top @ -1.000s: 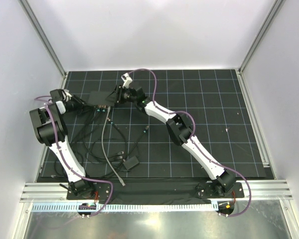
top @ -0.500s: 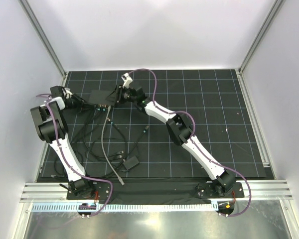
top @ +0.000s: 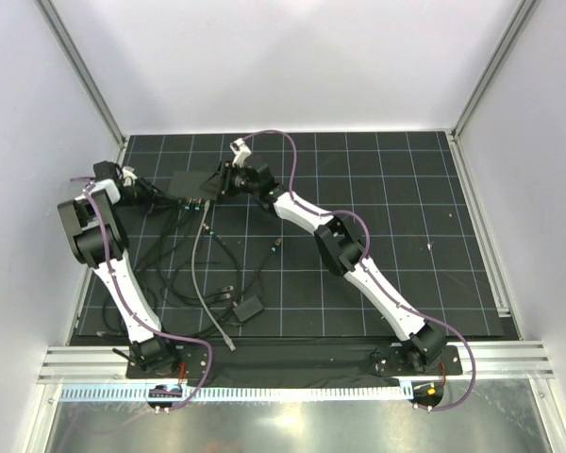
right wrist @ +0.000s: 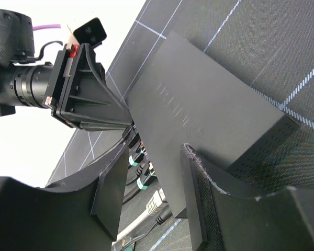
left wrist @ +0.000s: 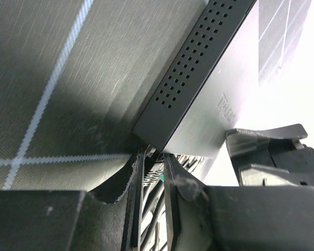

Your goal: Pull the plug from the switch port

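Black cables (top: 170,271) tangled by the switch (right wrist: 199,104); right claw (right wrist: 156,152) spread astride it, left claw (left wrist: 154,157) indeterminate.

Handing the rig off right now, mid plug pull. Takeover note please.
Left gripper: fingers nearly together at the port edge of the switch. Can't confirm that it grips a plug.
Right gripper: open, straddling the switch's port-side corner, one finger over its top.
The switch lies flat, far left on the grid mat. Some plugs in view sit in their ports, others lie loose on the mat.
Done: both arms in position at the switch.
Left: secure the plug and pull it out, probably with the right arm bracing the switch.
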Available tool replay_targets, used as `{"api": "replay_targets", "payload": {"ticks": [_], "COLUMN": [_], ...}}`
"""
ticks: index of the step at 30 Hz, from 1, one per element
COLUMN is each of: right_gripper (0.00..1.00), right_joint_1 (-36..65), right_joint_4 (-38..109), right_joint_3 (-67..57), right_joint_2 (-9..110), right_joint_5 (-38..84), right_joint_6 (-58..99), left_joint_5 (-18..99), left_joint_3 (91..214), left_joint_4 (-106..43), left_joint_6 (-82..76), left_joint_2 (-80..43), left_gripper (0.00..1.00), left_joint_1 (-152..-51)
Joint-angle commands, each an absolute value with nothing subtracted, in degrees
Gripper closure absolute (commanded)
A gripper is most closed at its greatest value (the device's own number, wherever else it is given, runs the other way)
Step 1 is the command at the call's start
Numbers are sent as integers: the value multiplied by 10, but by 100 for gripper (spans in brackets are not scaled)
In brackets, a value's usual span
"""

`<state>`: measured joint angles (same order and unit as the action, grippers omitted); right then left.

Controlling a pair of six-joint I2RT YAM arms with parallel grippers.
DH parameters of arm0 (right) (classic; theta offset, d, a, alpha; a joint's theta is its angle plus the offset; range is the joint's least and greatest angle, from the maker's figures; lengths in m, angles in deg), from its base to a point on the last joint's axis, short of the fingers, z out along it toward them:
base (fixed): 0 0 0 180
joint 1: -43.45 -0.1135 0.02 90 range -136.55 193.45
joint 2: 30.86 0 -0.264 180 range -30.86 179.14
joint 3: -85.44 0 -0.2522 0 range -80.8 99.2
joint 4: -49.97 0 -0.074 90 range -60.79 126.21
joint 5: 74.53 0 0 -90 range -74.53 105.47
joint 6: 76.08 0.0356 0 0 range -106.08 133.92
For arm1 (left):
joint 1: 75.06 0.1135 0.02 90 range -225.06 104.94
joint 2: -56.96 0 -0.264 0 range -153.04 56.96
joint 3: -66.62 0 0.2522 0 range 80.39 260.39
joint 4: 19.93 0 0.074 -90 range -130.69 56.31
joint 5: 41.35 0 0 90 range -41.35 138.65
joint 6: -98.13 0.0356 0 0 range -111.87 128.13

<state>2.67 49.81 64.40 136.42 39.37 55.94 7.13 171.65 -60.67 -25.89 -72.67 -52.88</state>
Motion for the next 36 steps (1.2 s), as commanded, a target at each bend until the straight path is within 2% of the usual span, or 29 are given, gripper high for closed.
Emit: {"api": "replay_targets", "payload": {"ticks": [1, 14, 18, 20, 28, 36], "right_gripper": [48, 49, 49, 49, 49, 47], "right_joint_1": [25, 25, 25, 25, 28, 31], "right_joint_4": [482, 480, 482, 482, 483, 483], "right_joint_3": [646, 647, 645, 644, 641, 637], "right_joint_2": [1353, 1355, 1353, 1353, 1351, 1345], "right_joint_5": [387, 388, 389, 389, 389, 402], "right_joint_6": [556, 562, 562, 562, 565, 565], "left_joint_5": [111, 194, 181, 189, 277, 254], "left_joint_3": [1679, 1697, 1682, 1646, 1604, 1563], "left_joint_4": [-668, -721, -718, -668, -659, -645], "left_joint_6": [-225, -164, -173, -201, -203, -243], "left_joint_2": [-765, -720, -705, -656, -509, -338], "left_gripper": [100, 100, 100, 100, 100, 100], "left_joint_1": [-516, -514, -506, -495, -481, -524]}}
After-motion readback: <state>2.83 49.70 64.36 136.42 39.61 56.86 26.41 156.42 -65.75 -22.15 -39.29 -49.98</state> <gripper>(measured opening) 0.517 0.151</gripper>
